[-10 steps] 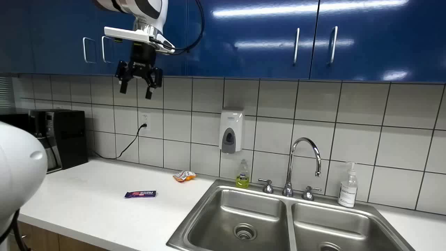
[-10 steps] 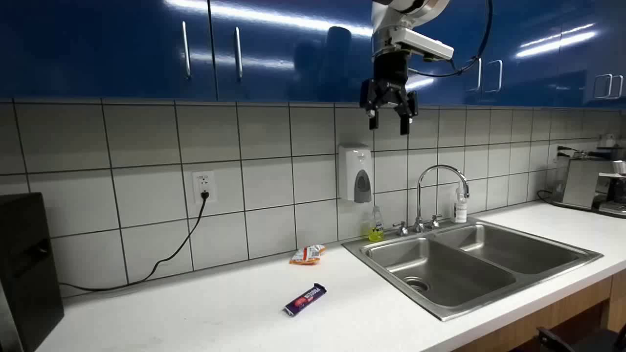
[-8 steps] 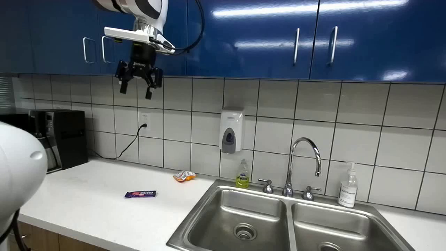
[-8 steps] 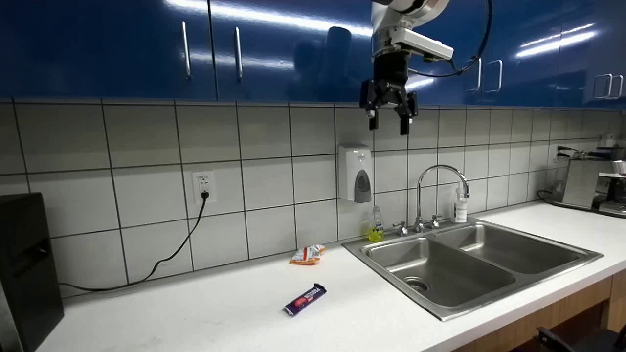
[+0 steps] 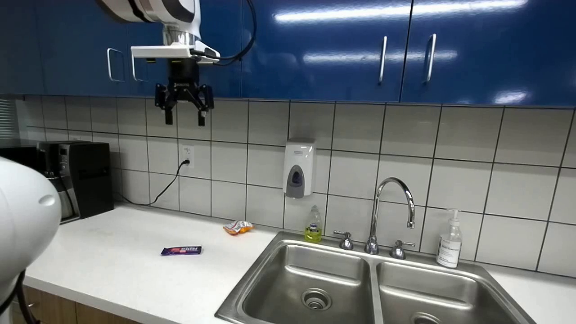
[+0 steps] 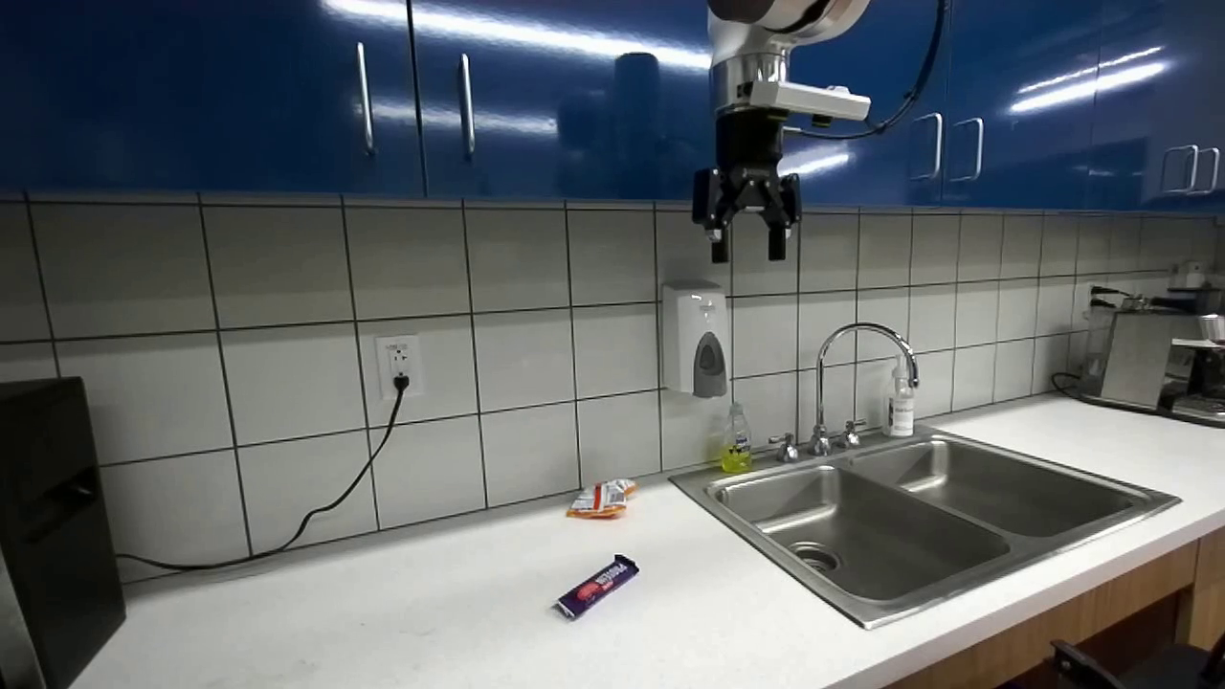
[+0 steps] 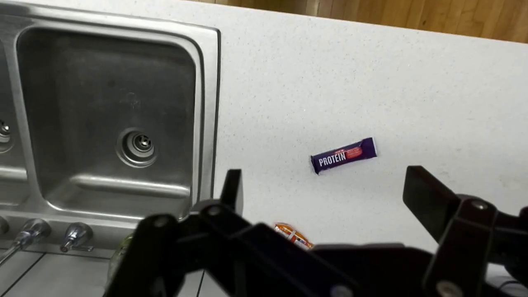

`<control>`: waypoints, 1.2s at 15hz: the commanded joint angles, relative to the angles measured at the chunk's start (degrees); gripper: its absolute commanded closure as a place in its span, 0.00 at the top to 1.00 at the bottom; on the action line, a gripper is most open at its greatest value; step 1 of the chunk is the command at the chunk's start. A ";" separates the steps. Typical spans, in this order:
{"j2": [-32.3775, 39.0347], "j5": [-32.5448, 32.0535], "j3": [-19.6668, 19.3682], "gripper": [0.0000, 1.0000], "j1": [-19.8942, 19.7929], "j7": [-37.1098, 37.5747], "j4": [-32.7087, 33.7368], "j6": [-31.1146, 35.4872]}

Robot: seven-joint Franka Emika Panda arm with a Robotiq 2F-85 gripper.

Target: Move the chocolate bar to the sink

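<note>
Wrist view: at the left of the frame sits the steel sink [image 7: 99, 103]. At lower centre an orange packet [image 7: 293, 236] shows, partly hidden by the black gripper [image 7: 324, 181], its jaws spread wide apart. Just right of centre, the chocolate bar [image 7: 343, 156] lies flat on the white counter [image 7: 433, 103]; wooden floor [image 7: 412, 14] shows at upper right.

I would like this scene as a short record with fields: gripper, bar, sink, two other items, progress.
Gripper: open, high above the counter, nothing held
Chocolate bar: flat on the counter, purple, printed PROTEIN
Sink: metal, double-basin
Orange packet: on the counter, near the tiled wall
Bottle of yellow-green liquid: upright at the sink's back edge
Progress: chocolate bar not yet in sink
</note>
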 commanded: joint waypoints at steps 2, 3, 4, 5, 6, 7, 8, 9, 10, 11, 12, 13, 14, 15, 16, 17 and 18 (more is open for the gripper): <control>-2.33 0.13 2.20 1.00 0.03 2.65 -5.00 5.21; -2.28 0.45 2.38 1.00 0.13 2.63 -5.88 5.75; -2.23 0.69 2.50 1.00 0.23 2.63 -7.10 6.59; -2.08 0.85 2.63 1.00 0.27 2.73 -8.35 7.47; -1.93 0.87 2.72 1.00 0.30 2.84 -9.44 8.15; -1.60 0.93 2.75 1.00 0.35 2.88 -10.66 9.07; -1.22 1.03 2.76 1.00 0.42 2.81 -11.66 9.66; -0.56 1.17 2.73 1.00 0.47 2.68 -12.78 10.62; 0.26 1.29 2.70 1.00 0.49 2.55 -13.66 11.60; 1.12 1.37 2.69 1.00 0.48 2.52 -14.38 12.47; 2.47 1.50 2.66 1.00 0.48 2.41 -14.95 13.75; 4.00 1.33 2.72 1.00 0.44 2.50 -15.41 15.36; 5.47 1.27 2.72 1.00 0.43 2.51 -15.69 16.85; 7.47 1.18 2.77 1.00 0.45 2.50 -15.85 18.67; 10.06 0.87 2.90 1.00 0.47 2.62 -15.73 20.75; 12.35 0.52 2.98 1.00 0.46 2.82 -15.49 22.58; 15.03 0.50 3.00 1.00 0.52 2.85 -14.95 24.33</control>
